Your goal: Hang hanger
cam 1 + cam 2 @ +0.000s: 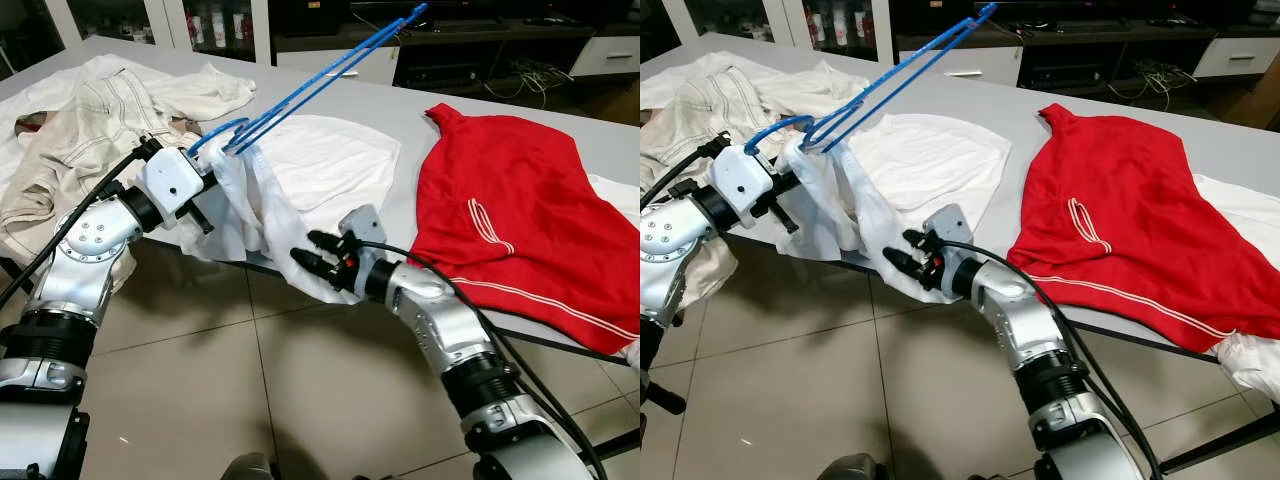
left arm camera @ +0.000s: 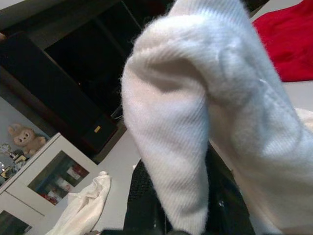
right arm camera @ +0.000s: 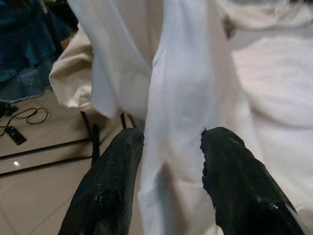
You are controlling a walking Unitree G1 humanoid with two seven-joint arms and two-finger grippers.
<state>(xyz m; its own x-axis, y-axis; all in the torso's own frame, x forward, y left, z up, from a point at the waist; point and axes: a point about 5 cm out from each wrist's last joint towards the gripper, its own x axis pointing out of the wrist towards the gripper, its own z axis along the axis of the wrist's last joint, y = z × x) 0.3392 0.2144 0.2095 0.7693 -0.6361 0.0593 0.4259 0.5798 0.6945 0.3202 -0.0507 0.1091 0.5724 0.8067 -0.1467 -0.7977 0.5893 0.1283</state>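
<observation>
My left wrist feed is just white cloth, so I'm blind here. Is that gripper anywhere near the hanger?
Observer: Yes. A blue plastic hanger rises from the left gripper, slanting up over the grey table, its lower end draped in a white knit garment.
Operator: Where's the right gripper?
Observer: The right gripper is at the table edge, open, a hanging fold of that garment between its fingers.
Operator: Anything else nearby?
Observer: A red garment lies flat on the table, on the robot's right.
</observation>
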